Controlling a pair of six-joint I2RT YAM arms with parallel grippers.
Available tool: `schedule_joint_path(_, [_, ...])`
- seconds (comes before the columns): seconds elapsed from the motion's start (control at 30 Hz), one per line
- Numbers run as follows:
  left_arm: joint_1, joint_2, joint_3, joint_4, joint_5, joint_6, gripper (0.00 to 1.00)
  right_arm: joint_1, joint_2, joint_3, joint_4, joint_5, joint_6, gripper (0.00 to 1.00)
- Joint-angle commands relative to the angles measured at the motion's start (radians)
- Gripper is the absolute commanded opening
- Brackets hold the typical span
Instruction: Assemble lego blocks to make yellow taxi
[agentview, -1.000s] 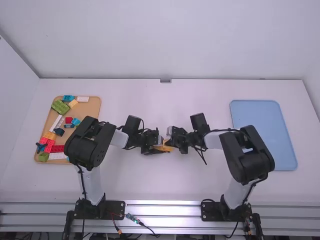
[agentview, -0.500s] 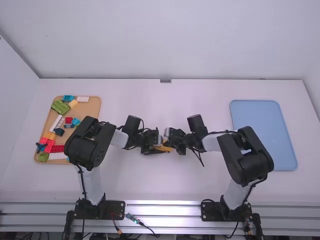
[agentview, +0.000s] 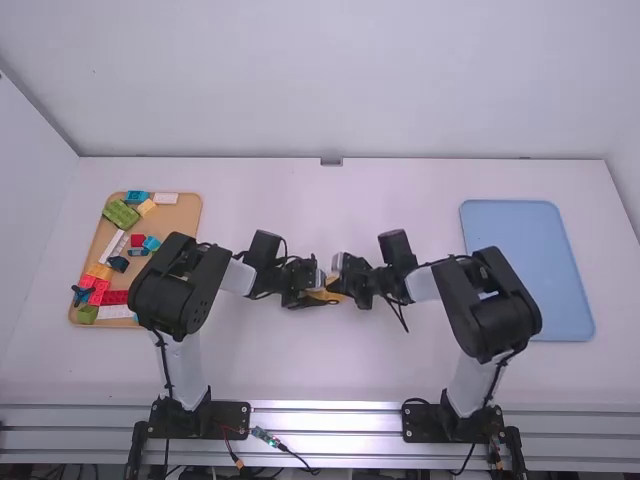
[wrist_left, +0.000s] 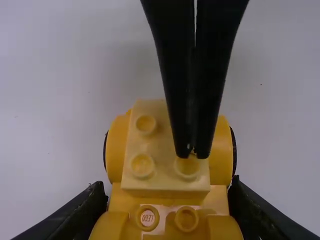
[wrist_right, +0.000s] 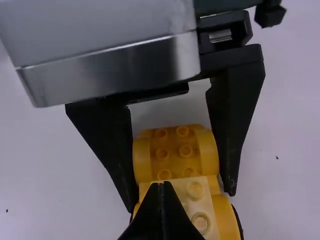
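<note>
Yellow taxi body, built of glossy plastic lego blocks with rounded sides and studs (wrist_right: 172, 144), sits mid-table between the arms. Left gripper (agentview: 320, 297) is clamped on the body, one black finger per side. Pale yellow studded block, matte and square-edged (wrist_left: 162, 145), is on top of the body. Right gripper (agentview: 333, 286) has its fingers closed together, slim tapered tips at a stud of the pale block; they cover part of its top. Black curved edges show at both sides of the body.

High view: grippers block most of the body. White-and-black left arm (agentview: 192, 285) comes in from the body's left, right arm (agentview: 492, 305) from its right.

Left of the body, well apart: light brown tray with rounded corners (agentview: 186, 222), partly covered by the left arm. In it, loose: green studded block (agentview: 121, 214), long white block (agentview: 113, 246), small red block (agentview: 138, 240), dark red block (agentview: 115, 297), orange block (agentview: 99, 271), dark propeller-shaped piece (agentview: 83, 294), more pieces.

Right of the body, well apart: flat light blue tray, smooth, rounded corners (agentview: 530, 265); right arm overlaps its near-left edge.

Beyond the body: smooth white table (agentview: 330, 200), then plain white wall (agentview: 330, 80).
</note>
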Motion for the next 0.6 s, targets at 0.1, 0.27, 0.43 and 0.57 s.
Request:
schedule_joint_path(0.1, [-0.005, 0.01, -0.013, -0.008, -0.018, 0.023, 0.64, 0.004, 0.019, 0.029, -0.061, 0.113, -0.019, 0.0])
schedule_joint_path(0.27, [-0.01, 0.01, -0.013, -0.008, -0.017, 0.023, 0.65, 0.006, -0.102, 0.028, -0.06, 0.113, -0.012, 0.0])
schedule_joint_path(0.43, [-0.011, 0.01, -0.013, -0.008, -0.01, 0.024, 0.65, -0.019, -0.195, 0.027, -0.057, 0.112, -0.012, 0.0])
schedule_joint_path(0.57, [-0.01, 0.01, -0.013, -0.008, -0.01, 0.023, 0.65, -0.041, -0.26, 0.027, -0.111, 0.113, -0.008, 0.0])
